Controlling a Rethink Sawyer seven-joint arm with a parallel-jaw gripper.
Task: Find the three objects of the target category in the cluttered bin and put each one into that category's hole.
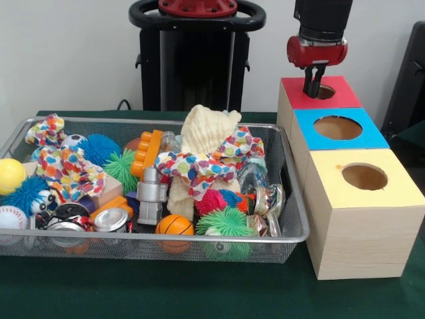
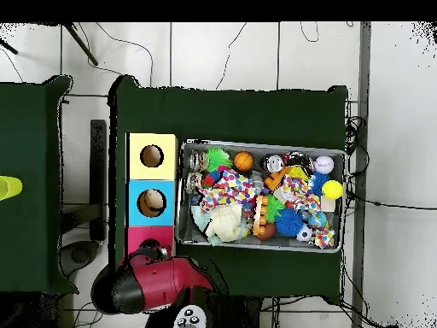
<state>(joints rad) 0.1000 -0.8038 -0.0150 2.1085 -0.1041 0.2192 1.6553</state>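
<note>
The silver wire-mesh bin [image 1: 292,232] sits on the green table, full of mixed toys; it also shows in the overhead view [image 2: 341,201]. My gripper [image 1: 313,92] hangs right over the round hole [image 1: 325,92] of the red-topped box [image 1: 345,100], closed, with nothing between its fingers. In the overhead view my red arm [image 2: 158,282] covers most of the red-topped box [image 2: 135,239] and hides the gripper. A pale cream soft piece [image 1: 207,127] stands up in the bin's middle. No orange striped tiger shows in either view.
A blue-topped box [image 1: 362,141] and a yellow-topped box [image 1: 392,193] stand in a row with the red one, right of the bin. In the bin lie spiky balls [image 1: 229,220], an orange studded block [image 1: 147,153], a small basketball [image 1: 174,226], cans and dotted cloth [image 1: 199,166].
</note>
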